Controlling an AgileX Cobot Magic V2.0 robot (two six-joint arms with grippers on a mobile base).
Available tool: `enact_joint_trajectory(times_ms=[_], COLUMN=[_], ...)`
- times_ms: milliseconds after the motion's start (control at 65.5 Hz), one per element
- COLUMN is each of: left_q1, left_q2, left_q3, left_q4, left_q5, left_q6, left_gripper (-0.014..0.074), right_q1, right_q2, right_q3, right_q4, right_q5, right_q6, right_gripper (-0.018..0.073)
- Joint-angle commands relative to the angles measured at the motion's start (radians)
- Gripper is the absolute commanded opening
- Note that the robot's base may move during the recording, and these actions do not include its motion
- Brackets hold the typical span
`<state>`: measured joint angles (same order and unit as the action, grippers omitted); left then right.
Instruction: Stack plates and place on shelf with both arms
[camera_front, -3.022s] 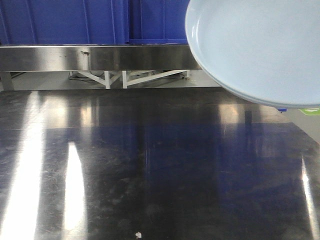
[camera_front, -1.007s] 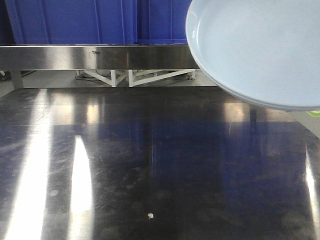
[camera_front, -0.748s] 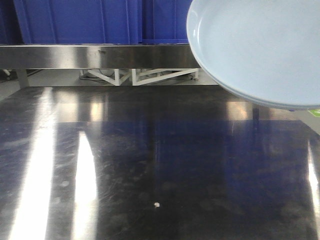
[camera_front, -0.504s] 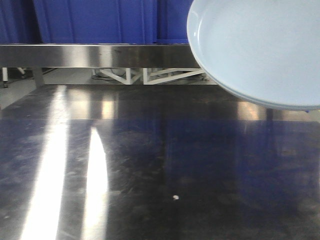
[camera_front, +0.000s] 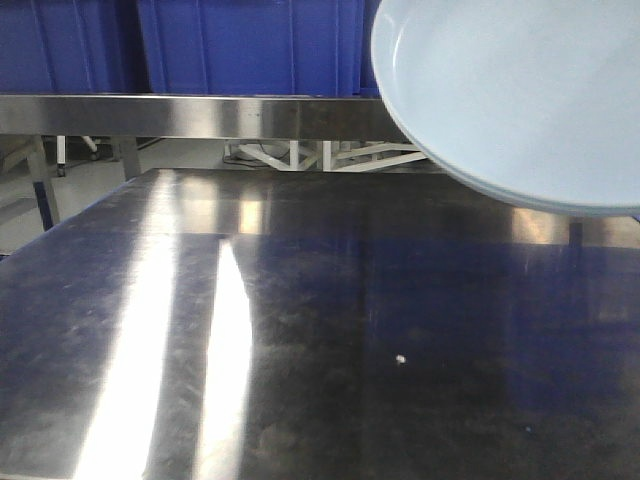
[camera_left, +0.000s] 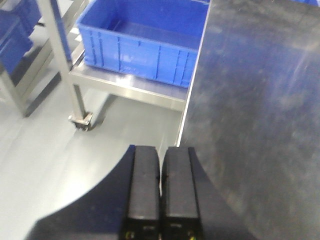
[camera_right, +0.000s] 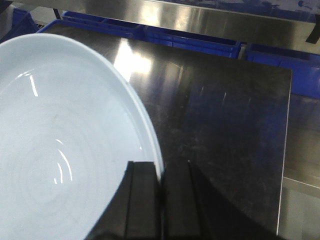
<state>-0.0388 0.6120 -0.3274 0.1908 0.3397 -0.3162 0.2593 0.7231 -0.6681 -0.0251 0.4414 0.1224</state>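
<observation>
R pincer (camera_right: 161, 169) clamps plates (camera_front: 520, 90); L pincer (camera_left: 160, 152) closed

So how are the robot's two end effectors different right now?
The right end effector pinches the rim of the pale-blue plates; the left end effector holds nothing. The right one hangs over the steel table; the left one is at the table's edge, partly above grey floor. Both are black and shut.

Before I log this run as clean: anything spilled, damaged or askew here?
Only a small white speck lies on the steel table. The plates, pinched at the rim by the right gripper, look intact.
</observation>
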Motion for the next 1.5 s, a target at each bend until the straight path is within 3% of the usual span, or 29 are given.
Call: enact_joint_trajectory(times_ms=[0,1481], left_q1=[-0.002,-0.002], left_q2=[0.003,0.003], left_q3=[-0.028,-0.027], left_q4=[-0.002,-0.002], left_q5=[-0.079,-0.079], left_q6=[-0.008,-0.008], left_gripper=[0.0085,0.0085], right_q1=[-0.005,-0.005], right_q2=[-0.006,-0.006], right_q3=[-0.03,-0.03], right_q4=[-0.004,-0.004], right_q5=[-0.091,-0.091], right_q6=[-0.006,-0.006], right_gripper=[0.0024,0.0024])
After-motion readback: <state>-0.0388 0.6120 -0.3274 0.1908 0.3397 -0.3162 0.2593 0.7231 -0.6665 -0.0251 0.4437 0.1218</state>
